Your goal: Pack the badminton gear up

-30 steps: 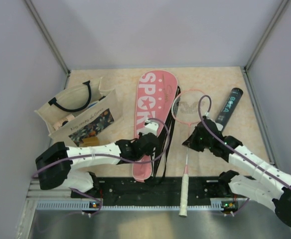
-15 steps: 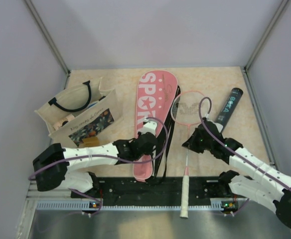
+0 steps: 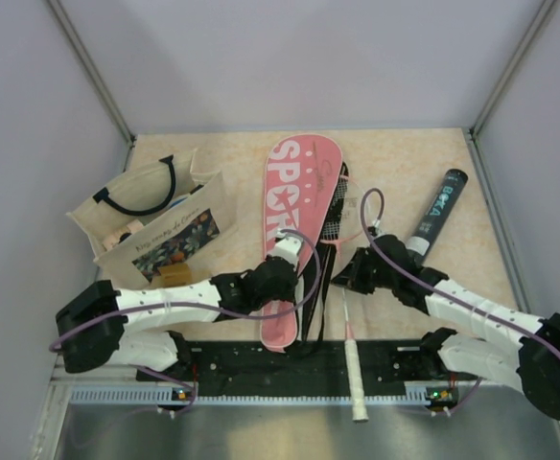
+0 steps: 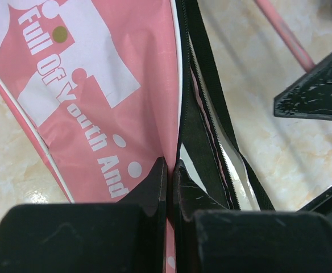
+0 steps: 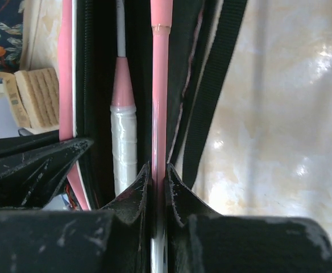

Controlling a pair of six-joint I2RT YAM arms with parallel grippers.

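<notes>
Pale lavender walls (image 3: 280, 57) close in a beige marbled table (image 3: 232, 153), arm bases along the near edge. Far left stands a beige tote bag (image 3: 203, 196), and a small brown cardboard box (image 3: 172, 274) sits just in front of it; both lie well apart from the work. The left gripper (image 4: 169, 165) is clenched on the open side edge of the pink "SPORT" cover (image 3: 297, 182), pinching the fabric by the zip so the mouth gapes toward the right. Inside that gap, the right wrist view shows a second racket (image 5: 123, 136) already lying in the cover, white grip toward the arms. Next comes the racket in hand (image 3: 356, 374). Its head is partly hidden at the cover's right edge, its shaft runs nearly parallel to the cover's long axis, and its handle points back past the near table edge. The right gripper (image 5: 157, 170) is closed tight on the pink part of that shaft, just right of the opening, so it is the nearer arm. The move looks like a push left and away, along the axis. The black strap (image 5: 211, 85) hangs just beside the shaft and the stowed grip lies close on the other side — either could snag. Farther right, the black tube (image 3: 437, 209) lies untouched and well apart. No shuttlecock shows.
</notes>
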